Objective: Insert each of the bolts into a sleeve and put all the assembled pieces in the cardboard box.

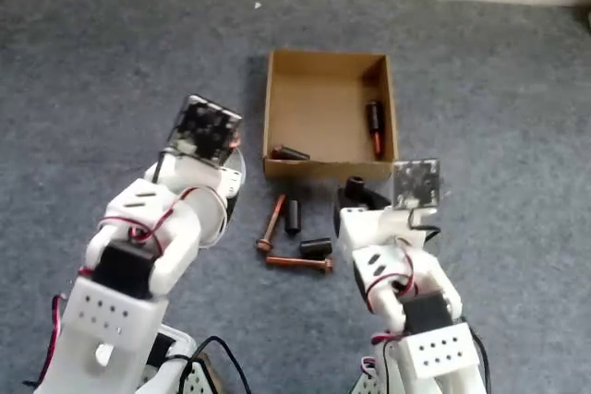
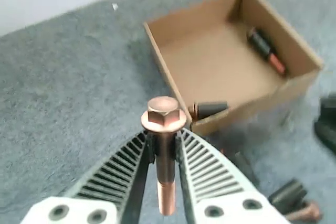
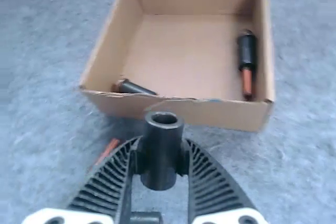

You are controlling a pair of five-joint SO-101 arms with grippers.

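Note:
My left gripper point(image 2: 163, 137) is shut on a copper bolt point(image 2: 163, 116), held head-up over the carpet left of the cardboard box point(image 1: 319, 103). My right gripper point(image 3: 160, 145) is shut on a black sleeve point(image 3: 163, 124), held upright just in front of the box's near wall point(image 3: 178, 109). In the high view this sleeve point(image 1: 355, 187) sits at the right arm's tip. Two assembled pieces lie in the box: one point(image 1: 374, 126) along the right wall, one point(image 1: 289, 153) at the near left corner. On the carpet lie two bolts point(image 1: 271, 221) point(image 1: 300, 263) and two sleeves point(image 1: 293, 216) point(image 1: 315, 247).
Grey carpet point(image 1: 111, 62) spreads around the box on all sides. The left arm's wrist camera point(image 1: 205, 128) stands left of the box's near corner. The loose bolts and sleeves lie between the two arms.

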